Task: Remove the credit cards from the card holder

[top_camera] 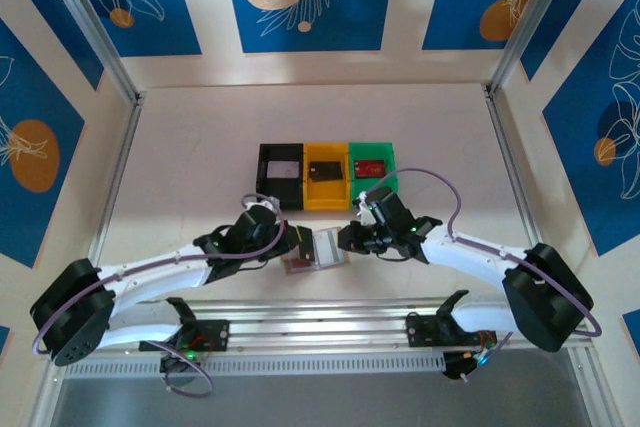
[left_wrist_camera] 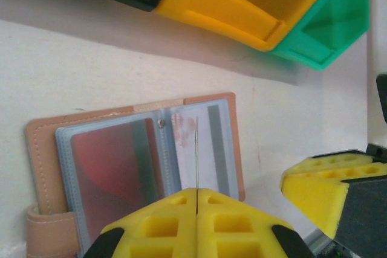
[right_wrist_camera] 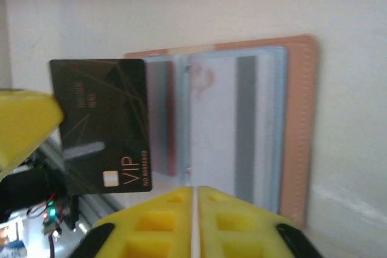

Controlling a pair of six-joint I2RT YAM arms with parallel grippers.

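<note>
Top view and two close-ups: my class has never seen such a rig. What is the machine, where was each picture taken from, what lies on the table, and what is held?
Two robot arms stand bolted at the near edge of the table. One camera looks down from above; the others ride on the wrists, so each arm's own yellow fingers show at the bottom. On it lie an open card holder and a black bin, yellow bin and green bin. The left hand is shut on a dark card; the right hand holds nothing.

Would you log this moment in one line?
left gripper: shut on black plastic VIP card | tan leather card holder: open
</note>
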